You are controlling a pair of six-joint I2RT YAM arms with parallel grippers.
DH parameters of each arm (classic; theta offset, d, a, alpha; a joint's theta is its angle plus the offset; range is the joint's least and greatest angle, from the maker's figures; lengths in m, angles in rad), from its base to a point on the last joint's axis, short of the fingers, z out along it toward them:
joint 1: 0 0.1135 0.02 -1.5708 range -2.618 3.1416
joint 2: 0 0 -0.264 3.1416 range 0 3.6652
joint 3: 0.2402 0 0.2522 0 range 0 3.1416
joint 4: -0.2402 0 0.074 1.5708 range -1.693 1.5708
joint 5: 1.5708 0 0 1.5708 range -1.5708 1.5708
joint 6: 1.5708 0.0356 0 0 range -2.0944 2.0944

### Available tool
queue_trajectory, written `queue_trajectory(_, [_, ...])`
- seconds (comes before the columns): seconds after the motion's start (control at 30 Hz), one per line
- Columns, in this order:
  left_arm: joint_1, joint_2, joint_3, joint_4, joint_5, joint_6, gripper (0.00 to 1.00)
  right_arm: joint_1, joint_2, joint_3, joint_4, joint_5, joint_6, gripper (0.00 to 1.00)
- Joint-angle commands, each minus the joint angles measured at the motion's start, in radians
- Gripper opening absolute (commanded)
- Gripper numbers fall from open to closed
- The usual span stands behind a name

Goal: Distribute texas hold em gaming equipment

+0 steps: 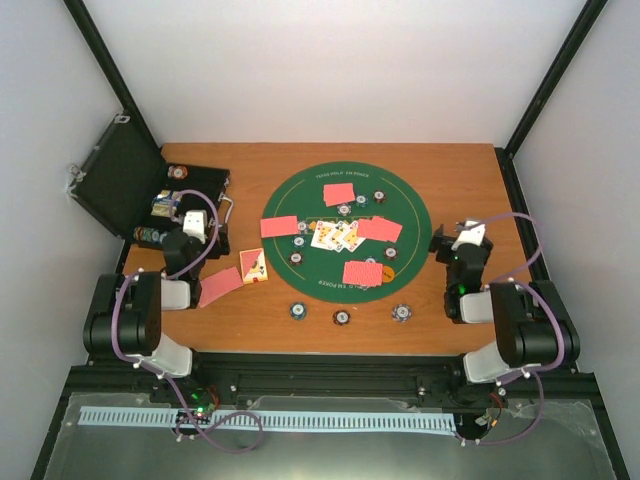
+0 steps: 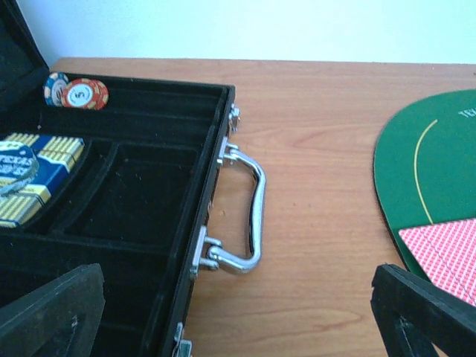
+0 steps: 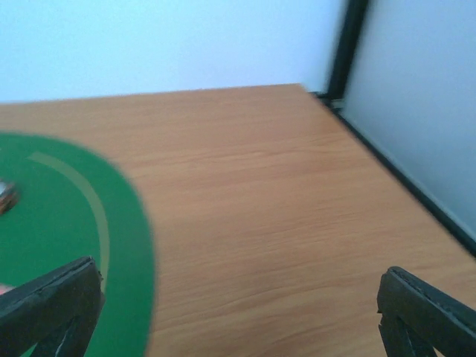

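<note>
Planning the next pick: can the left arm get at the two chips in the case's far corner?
Probably yes. The lid is open, the open left tool hovers at the case, and nothing lies between it and the two chips. They sit tight in the corner, so gripping may be awkward.

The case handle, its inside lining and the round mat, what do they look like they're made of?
The handle is likely polished chrome-plated metal, with bright mirror-like highlights. The lining seems a black velvety fabric, matte, possibly flocked plastic. The mat looks like green felt, flat and dull with a printed line.
</note>
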Motion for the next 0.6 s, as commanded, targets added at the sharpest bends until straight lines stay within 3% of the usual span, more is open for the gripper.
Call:
queue_trajectory(0.0, [-0.014,0.005,0.042,0.052,-0.038,-0.010,1.00,0.046,0.074,0.017,0.115,-0.135,-0.162,1.00])
queue_trajectory(0.57, [-0.015,0.005,0.044,0.048,-0.040,-0.010,1.00,0.001,0.085,0.059,0.057,-0.178,-0.117,1.00])
